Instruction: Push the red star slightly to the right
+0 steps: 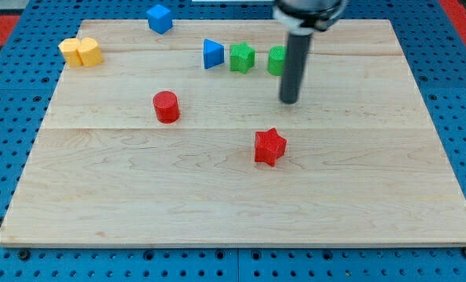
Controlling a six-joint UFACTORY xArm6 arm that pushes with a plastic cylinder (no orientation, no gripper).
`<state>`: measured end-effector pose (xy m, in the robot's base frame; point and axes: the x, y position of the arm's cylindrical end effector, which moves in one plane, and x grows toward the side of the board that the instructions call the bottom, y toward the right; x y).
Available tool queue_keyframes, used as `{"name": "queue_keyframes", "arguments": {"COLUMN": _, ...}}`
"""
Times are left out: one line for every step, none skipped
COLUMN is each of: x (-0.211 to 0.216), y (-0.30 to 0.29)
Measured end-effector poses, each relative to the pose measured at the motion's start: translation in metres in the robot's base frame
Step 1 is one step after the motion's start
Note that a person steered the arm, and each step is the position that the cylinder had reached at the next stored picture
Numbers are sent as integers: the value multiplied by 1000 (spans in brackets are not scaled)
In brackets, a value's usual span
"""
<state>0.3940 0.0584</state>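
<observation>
The red star (269, 146) lies on the wooden board (217, 204), a little right of the middle. My tip (290, 101) is above the star in the view and slightly to its right, apart from it by about a block's width. The dark rod rises from the tip to the view's top edge.
A red cylinder (166, 106) sits left of the middle. A blue triangular block (212, 54), a green star (242, 57) and a green block (276, 60), partly hidden by the rod, line up near the top. A blue cube (160, 17) and two yellow blocks (81, 52) are top left.
</observation>
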Motion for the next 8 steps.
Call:
{"name": "queue_keyframes", "arguments": {"x": 6, "y": -34}}
{"name": "queue_keyframes", "arguments": {"x": 45, "y": -48}}
{"name": "queue_keyframes", "arguments": {"x": 45, "y": -49}}
{"name": "queue_keyframes", "arguments": {"x": 44, "y": -49}}
{"name": "queue_keyframes", "arguments": {"x": 59, "y": -39}}
{"name": "queue_keyframes", "arguments": {"x": 67, "y": -50}}
{"name": "queue_keyframes", "arguments": {"x": 104, "y": -36}}
{"name": "queue_keyframes", "arguments": {"x": 108, "y": 12}}
